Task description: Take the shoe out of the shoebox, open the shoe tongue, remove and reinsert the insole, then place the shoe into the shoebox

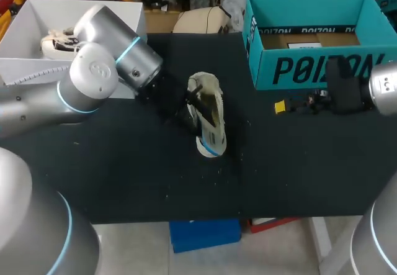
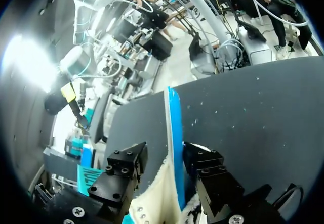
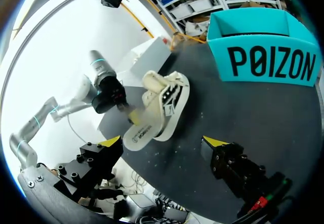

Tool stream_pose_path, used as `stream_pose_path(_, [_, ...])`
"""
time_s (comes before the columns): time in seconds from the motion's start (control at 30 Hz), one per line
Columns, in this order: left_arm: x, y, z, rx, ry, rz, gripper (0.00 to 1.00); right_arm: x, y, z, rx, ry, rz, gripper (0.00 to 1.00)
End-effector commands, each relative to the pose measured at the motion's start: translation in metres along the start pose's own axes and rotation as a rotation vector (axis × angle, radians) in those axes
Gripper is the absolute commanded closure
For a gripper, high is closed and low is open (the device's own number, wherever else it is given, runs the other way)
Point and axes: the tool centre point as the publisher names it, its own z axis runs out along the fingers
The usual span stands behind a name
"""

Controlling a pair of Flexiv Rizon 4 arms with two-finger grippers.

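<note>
Slippage risk: cream knit shoe (image 1: 209, 123) stands upright mid black tabletop (image 1: 124, 175); left fingers (image 2: 124, 176) straddle its edge, clamped or not I cannot tell. Right fingers (image 3: 109, 142) gape empty near the teal cardboard shoebox (image 1: 310, 70), so any tug could drag the unbraced shoe.

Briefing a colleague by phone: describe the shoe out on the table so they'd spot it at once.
On the black table mat, between the teal shoebox at the far right and a white box at the far left, the shoe lies mid-mat. It is cream with a white sole and lies out in the open, while the other shoe sits inside the white box.
</note>
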Motion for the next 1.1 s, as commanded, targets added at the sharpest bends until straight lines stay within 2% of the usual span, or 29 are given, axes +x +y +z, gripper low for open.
stream_pose_path(0.03, [-0.002, -0.013, -0.002, -0.004, 0.013, 0.008, 0.57, 0.001, 0.0, 0.001, 0.001, -0.002, 0.001, 0.0])
stream_pose_path(0.17, [-0.004, -0.02, 0.001, 0.024, 0.016, 0.021, 0.62, 0.001, 0.0, 0.001, 0.001, -0.002, 0.001, 0.0])
stream_pose_path(0.27, [-0.003, -0.021, 0.006, 0.051, 0.027, 0.023, 0.81, 0.001, 0.0, 0.001, 0.001, -0.002, 0.001, 0.0])
stream_pose_path(0.3, [-0.003, -0.021, 0.007, 0.055, 0.028, 0.025, 0.96, 0.001, 0.0, 0.001, 0.001, -0.002, 0.001, 0.0])
stream_pose_path(0.33, [-0.003, -0.022, 0.008, 0.064, 0.027, 0.026, 1.0, 0.001, 0.0, 0.001, 0.001, -0.002, 0.001, 0.0])
stream_pose_path(0.6, [-0.002, -0.018, 0.007, 0.068, 0.022, 0.026, 1.0, 0.001, 0.0, 0.001, 0.001, -0.002, 0.001, 0.0])
stream_pose_path(1.1, [-0.005, 0.01, 0.003, 0.021, -0.021, 0.024, 1.0, 0.001, 0.0, 0.001, 0.001, -0.002, 0.001, 0.0])
